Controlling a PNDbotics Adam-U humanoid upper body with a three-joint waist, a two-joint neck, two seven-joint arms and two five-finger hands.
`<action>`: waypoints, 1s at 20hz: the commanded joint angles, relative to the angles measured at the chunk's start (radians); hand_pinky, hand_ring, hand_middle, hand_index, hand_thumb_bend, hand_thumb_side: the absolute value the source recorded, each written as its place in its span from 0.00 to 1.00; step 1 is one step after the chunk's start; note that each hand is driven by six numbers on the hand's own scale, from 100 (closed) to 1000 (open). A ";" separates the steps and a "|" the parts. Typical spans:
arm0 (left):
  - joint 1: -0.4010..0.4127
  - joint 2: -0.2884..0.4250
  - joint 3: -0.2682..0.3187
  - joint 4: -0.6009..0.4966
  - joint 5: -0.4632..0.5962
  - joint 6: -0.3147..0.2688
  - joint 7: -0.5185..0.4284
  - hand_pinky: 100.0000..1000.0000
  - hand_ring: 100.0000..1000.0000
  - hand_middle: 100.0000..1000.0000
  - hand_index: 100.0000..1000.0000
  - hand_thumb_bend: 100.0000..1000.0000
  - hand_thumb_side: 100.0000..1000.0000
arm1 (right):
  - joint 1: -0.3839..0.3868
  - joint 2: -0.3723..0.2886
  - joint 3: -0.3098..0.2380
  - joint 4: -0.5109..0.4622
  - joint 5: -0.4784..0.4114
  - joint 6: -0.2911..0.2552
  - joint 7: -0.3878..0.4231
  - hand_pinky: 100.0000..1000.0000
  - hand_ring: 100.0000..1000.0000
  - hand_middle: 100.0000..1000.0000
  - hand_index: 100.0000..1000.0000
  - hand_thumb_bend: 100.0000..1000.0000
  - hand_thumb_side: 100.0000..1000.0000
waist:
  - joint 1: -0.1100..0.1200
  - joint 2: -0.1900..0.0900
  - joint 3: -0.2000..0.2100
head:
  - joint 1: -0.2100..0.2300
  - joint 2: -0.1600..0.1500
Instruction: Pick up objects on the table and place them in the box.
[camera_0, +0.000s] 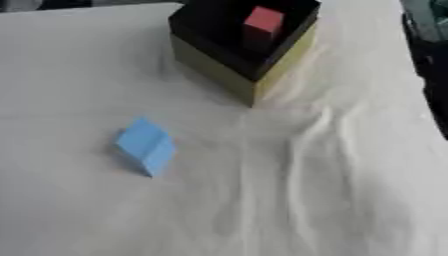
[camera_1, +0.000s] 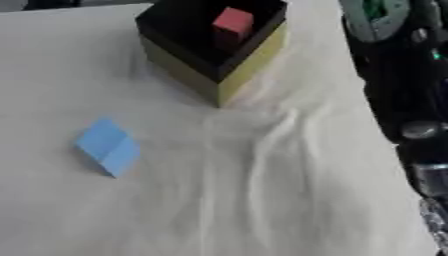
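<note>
Blue block lies at seven o'clock from the yellow box (red block inside); no hand shows, so its state cannot be told.

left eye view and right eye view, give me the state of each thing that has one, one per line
red block: inside the box, already placed
blue block: on the white cloth, outside the box, lying flat, not held
box: open top, black inside, yellow outside, upright on the cloth
white cloth: spread over the table, wrinkled right of the blue block
robot arm: at the right edge, robot hand not visible
</note>
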 joint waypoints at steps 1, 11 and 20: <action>-0.026 0.095 -0.014 -0.017 -0.069 0.007 -0.002 0.67 0.73 0.67 0.69 0.00 0.81 | 0.018 -0.066 -0.003 -0.128 -0.098 0.036 -0.032 0.75 0.71 0.57 0.83 0.00 0.58 | 0.002 -0.029 -0.003 | 0.022 0.013; -0.124 0.344 -0.123 -0.017 -0.284 -0.034 -0.099 0.72 0.75 0.69 0.75 0.08 0.71 | 0.168 -0.157 -0.054 -0.340 -0.280 0.097 -0.074 0.76 0.70 0.56 0.82 0.00 0.62 | 0.009 -0.026 -0.025 | 0.051 -0.010; -0.253 0.473 -0.265 -0.017 -0.244 -0.103 -0.397 0.76 0.79 0.72 0.81 0.23 0.75 | 0.204 -0.172 -0.080 -0.403 -0.340 0.106 -0.113 0.76 0.70 0.56 0.82 0.00 0.61 | 0.013 -0.024 -0.047 | 0.063 -0.011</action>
